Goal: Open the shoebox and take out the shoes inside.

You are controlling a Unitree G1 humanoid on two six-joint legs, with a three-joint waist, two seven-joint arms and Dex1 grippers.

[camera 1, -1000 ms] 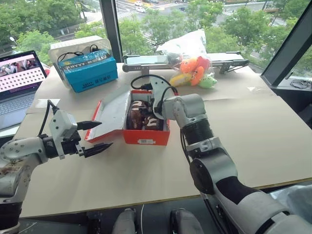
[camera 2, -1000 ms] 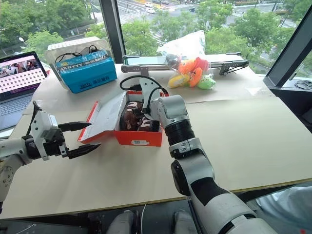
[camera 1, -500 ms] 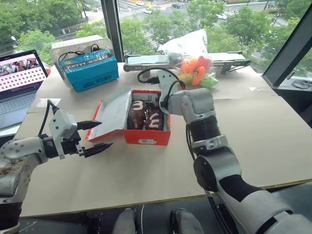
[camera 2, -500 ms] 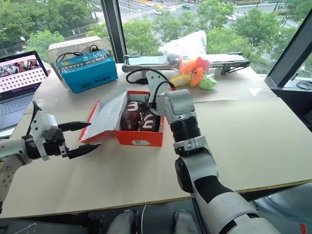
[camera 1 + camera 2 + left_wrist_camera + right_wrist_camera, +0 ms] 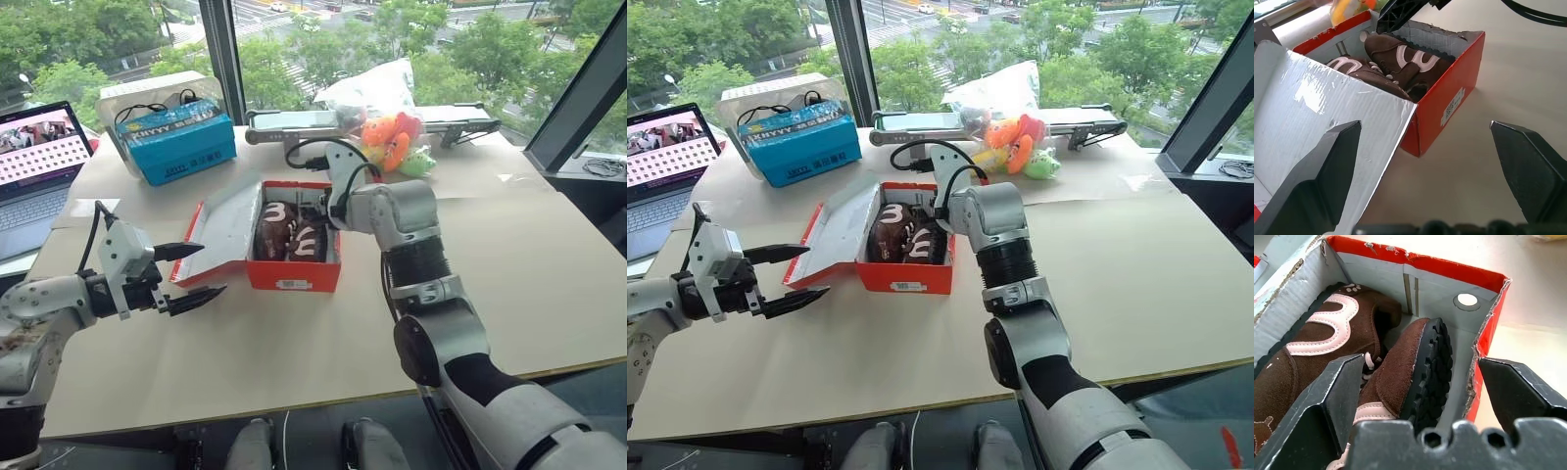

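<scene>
Two brown shoes (image 5: 292,233) lie lengthwise in our open shoebox (image 5: 294,274), running toward the table's window edge; both grippers (image 5: 191,272) (image 5: 1415,382) gape empty, plush toys (image 5: 392,142) beyond.

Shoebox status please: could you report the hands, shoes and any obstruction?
Left hand open, beside lid. Right hand open above shoes. Shoebox open, both shoes inside. Nothing blocking.

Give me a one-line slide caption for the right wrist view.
Open right gripper poised over the opened red shoebox, two brown shoes with pink trim still inside.
</scene>
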